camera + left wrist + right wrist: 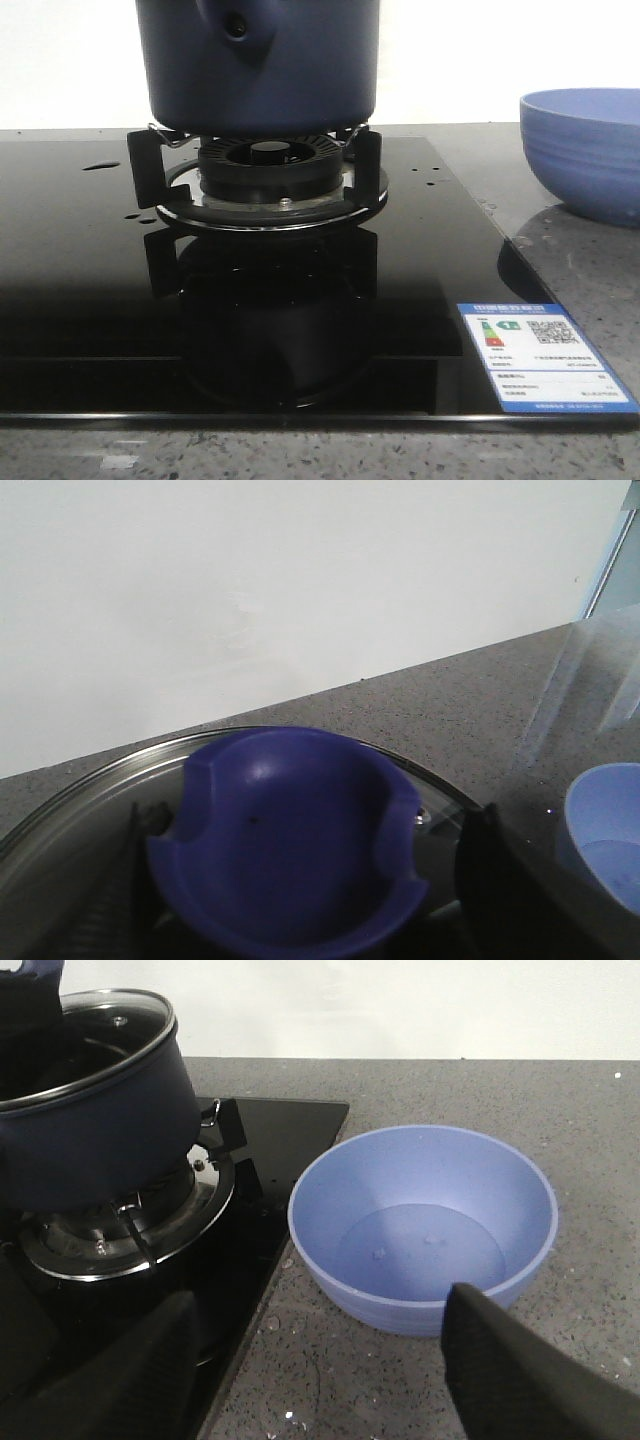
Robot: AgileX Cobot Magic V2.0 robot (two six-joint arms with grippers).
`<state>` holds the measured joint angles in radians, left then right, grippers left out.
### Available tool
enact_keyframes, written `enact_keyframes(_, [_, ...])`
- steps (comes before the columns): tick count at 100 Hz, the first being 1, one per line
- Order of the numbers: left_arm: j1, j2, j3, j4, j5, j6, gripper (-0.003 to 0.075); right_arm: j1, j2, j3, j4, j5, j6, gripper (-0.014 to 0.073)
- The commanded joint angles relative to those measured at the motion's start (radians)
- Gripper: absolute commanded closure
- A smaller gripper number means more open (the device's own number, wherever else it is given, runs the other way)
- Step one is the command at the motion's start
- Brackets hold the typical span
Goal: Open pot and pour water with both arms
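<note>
The pot [258, 65] sits on the burner stand [270, 185] of a black glass hob [90, 300], its glass lid [85, 1035] still on, so the opening step looks not yet done. Small drops of water [100, 166] dot the glass beside the burner. A light blue bowl [425, 1225] stands on the speckled counter [560, 1090] just off the hob's edge, placed, it seems, to receive the pour.

The right gripper [320, 1380] is spread wide, its dark fingers [520, 1370] framing the near rim of the bowl; the pot lies beyond and to the side of the other finger, well apart from both. The left wrist view looks at a low slant onto the lid's dark blue knob [285, 845], which fills the space where the fingers would show. Dark shapes flank the knob, perhaps the left gripper's fingers poised around it, but whether they are spread or pinching cannot be told.
</note>
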<state>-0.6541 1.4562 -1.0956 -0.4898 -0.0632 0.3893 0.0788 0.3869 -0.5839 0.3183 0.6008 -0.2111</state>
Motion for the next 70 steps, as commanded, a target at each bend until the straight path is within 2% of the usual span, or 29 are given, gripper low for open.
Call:
enact_keyframes(1, [-0.007, -0.032, -0.04, 0.006, -0.084, 0.001, 0.0232, 0.001, 0.015, -0.035, 0.013, -0.05, -0.014, 0.0129])
enact_keyframes(21, [-0.007, -0.032, -0.04, 0.006, -0.086, 0.001, 0.0329, 0.001, 0.015, -0.035, 0.013, -0.049, -0.014, 0.0129])
enact_keyframes(54, [-0.002, -0.088, -0.04, 0.033, -0.086, 0.001, 0.033, 0.001, 0.015, -0.035, 0.013, -0.042, -0.016, 0.0129])
enact_keyframes(70, [0.037, -0.154, -0.04, 0.043, -0.088, 0.001, 0.033, 0.001, 0.044, -0.05, 0.013, -0.018, -0.016, 0.0129])
